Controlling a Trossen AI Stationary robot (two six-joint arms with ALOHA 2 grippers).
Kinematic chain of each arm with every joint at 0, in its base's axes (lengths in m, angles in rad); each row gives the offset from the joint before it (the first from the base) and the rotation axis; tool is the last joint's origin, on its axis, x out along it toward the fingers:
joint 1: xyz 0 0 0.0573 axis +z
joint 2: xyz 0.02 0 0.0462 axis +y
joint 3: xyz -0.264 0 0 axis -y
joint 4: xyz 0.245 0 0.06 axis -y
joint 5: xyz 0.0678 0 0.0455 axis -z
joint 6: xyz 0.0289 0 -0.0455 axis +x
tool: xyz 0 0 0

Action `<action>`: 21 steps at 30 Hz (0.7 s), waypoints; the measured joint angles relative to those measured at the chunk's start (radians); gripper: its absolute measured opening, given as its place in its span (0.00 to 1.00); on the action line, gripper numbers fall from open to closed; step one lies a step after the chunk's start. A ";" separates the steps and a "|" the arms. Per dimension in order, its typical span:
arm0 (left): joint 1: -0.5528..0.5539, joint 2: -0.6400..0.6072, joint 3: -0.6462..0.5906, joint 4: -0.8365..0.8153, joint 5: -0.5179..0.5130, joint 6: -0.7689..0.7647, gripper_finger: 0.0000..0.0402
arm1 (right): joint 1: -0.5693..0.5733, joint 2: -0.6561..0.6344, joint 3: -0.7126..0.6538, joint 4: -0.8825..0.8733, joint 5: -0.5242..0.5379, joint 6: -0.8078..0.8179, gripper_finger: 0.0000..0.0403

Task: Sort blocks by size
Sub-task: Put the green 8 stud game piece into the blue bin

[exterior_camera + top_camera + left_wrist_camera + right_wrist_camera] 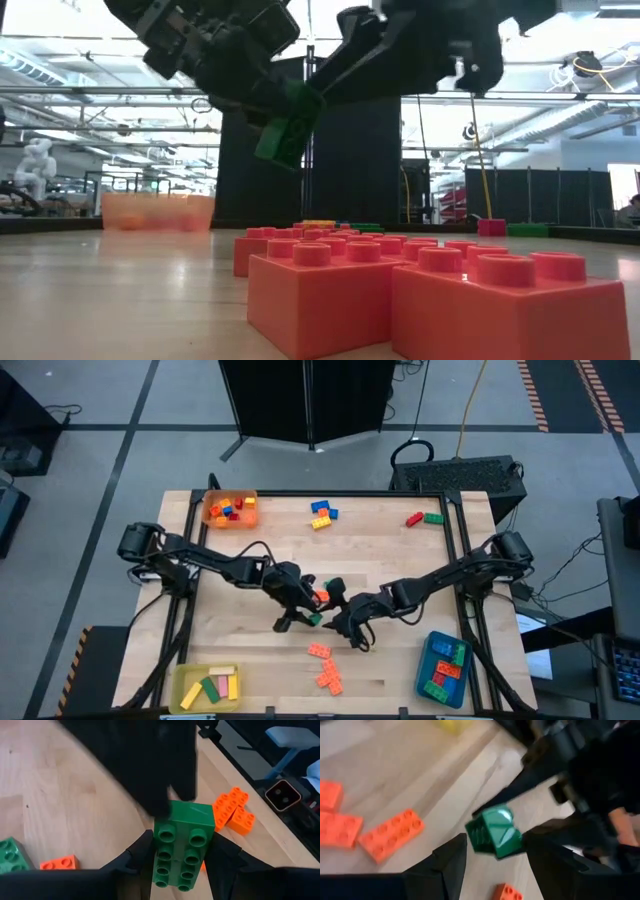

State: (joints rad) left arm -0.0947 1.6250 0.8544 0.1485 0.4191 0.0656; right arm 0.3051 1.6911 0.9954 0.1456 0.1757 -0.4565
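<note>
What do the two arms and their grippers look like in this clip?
Both arms are matte black, built of slim jointed links with chunky cylindrical joints near their bases. A thin black cable loops along the left arm, and cabling also trails by the right arm. The left gripper and the right gripper each end in two broad, dark, wedge-shaped fingers. No markings are visible.

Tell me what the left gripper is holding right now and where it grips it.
The left gripper holds a green block by its two long sides, raised above the table.
</note>
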 joint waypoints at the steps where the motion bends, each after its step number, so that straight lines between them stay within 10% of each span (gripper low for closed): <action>1: 0.001 0.001 0.007 -0.004 0.000 0.000 0.32 | -0.003 0.008 0.005 -0.015 0.000 -0.005 0.49; 21: 0.000 0.025 0.064 -0.076 -0.001 0.022 0.32 | -0.014 0.075 0.125 -0.156 -0.058 -0.029 0.39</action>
State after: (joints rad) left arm -0.0948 1.6501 0.9180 0.0728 0.4183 0.0872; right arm 0.2914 1.7664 1.1200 -0.0108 0.1176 -0.4857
